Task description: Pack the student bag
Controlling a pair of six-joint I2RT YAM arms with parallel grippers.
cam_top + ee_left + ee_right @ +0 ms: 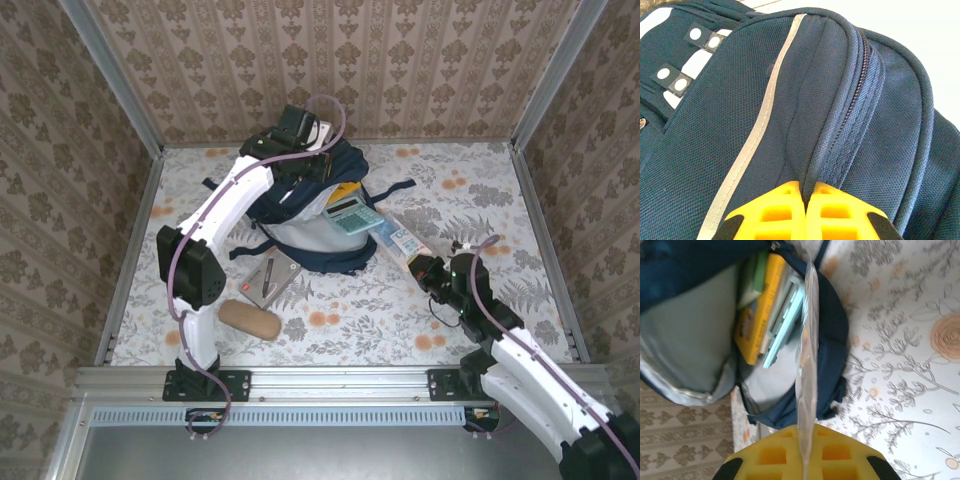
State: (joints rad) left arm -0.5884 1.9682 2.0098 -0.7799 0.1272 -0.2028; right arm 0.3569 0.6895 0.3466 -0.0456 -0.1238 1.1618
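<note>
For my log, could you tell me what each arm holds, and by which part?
Left jaws pinch the student bag by the piped ridge beside its zipper; right jaws clamp a clear packet by one end.

I'm watching the backpack [345, 170] lying toward the far middle of the table [480, 310]. It is dark navy with a thin pale stripe, and its mouth is gaping open toward me (pale grey lining showing).

I work in a lab cell dressed up like a home: damask-papered panels [340, 60] box me in on three sides, bare metal posts [112, 75] frame them, the table [500, 200] is floral-printed, and an aluminium rail [330, 380] runs along its near edge.
</note>
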